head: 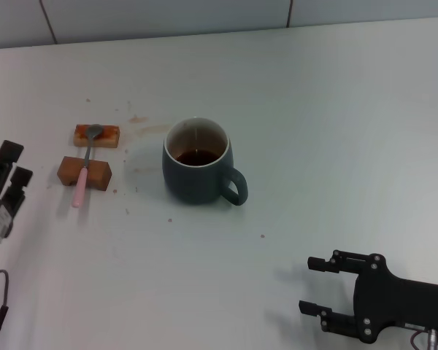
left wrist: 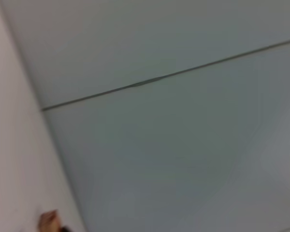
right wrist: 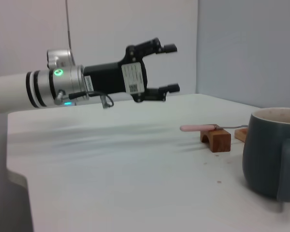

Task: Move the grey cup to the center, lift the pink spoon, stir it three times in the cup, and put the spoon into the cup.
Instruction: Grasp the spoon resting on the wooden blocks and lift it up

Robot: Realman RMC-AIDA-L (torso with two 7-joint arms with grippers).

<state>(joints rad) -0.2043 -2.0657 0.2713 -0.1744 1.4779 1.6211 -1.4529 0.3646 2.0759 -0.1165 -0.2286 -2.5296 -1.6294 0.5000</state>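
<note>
White bench (head: 336, 109) fills the scene, with a pale wall behind it. Near its middle stands the grey cup (head: 197, 162), holding dark liquid, handle toward the right arm. To its left, the pink spoon (head: 83, 169) lies across two brown blocks (head: 85, 173). The left gripper (head: 7, 171) hovers beside the spoon, jaws spread and empty. The right gripper (head: 314, 286) waits near the bench's front, jaws also open, holding nothing.
</note>
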